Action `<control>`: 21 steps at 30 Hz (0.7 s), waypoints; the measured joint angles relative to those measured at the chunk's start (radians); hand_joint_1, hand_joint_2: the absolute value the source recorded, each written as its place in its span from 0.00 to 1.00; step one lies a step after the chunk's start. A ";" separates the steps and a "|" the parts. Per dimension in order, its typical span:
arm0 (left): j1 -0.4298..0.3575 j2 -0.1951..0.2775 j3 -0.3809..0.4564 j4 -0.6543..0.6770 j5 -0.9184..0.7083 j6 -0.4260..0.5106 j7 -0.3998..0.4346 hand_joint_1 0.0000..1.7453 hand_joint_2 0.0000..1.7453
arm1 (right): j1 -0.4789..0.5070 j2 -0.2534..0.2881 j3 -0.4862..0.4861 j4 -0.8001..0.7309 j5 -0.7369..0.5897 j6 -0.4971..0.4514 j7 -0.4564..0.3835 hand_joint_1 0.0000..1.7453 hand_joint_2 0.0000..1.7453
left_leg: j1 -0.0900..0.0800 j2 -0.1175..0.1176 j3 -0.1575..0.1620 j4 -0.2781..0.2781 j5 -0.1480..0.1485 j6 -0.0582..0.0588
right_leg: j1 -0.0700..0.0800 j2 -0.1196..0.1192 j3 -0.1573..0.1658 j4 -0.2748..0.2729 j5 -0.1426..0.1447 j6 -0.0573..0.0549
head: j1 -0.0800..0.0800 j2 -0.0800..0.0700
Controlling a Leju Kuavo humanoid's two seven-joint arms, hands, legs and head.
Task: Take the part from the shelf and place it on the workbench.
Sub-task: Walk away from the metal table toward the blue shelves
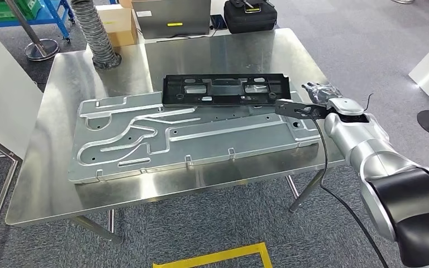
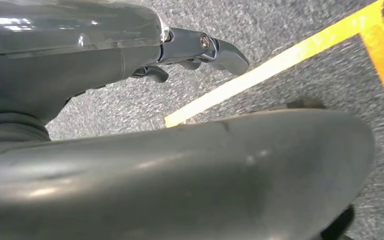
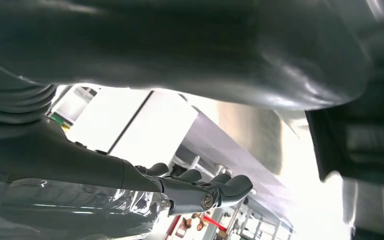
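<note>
Head view looks down on a steel workbench carrying a large stamped metal panel that lies flat across its middle. On the far edge of that panel sits the black plastic part, long and rectangular with cut-outs, lying flat and overlapping the panel's rear rim. Beyond the panel, a ribbed grey hose stands on the bench's far corner, with a cardboard box, a grey case and a black bag behind the bench.

The silver right arm reaches up along the bench's side edge, and the right hand lies near the panel's end, just beside the end of the black part. From above I cannot tell whether its fingers touch the part or hold anything. A black bracket juts sideways from the wrist over the panel's corner, a cable hanging from it.

Right wrist view shows what the overhead picture does not: the right hand's dark fingers stretched out side by side, only slightly curled, with nothing between them, and a dark slab close overhead.

Left wrist view shows the left hand over grey carpet crossed by yellow floor tape, its fingers loosely bent and apart, holding nothing.
</note>
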 joint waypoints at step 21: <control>-0.003 -0.003 0.000 0.000 -0.002 0.007 -0.002 0.00 0.00 | 0.001 -0.001 0.002 -0.001 0.013 -0.016 0.018 0.00 0.00 | -0.013 -0.004 0.118 0.002 -0.111 -0.015 | 0.012 -0.002 0.017 -0.242 0.181 -0.044 | 0.000 0.000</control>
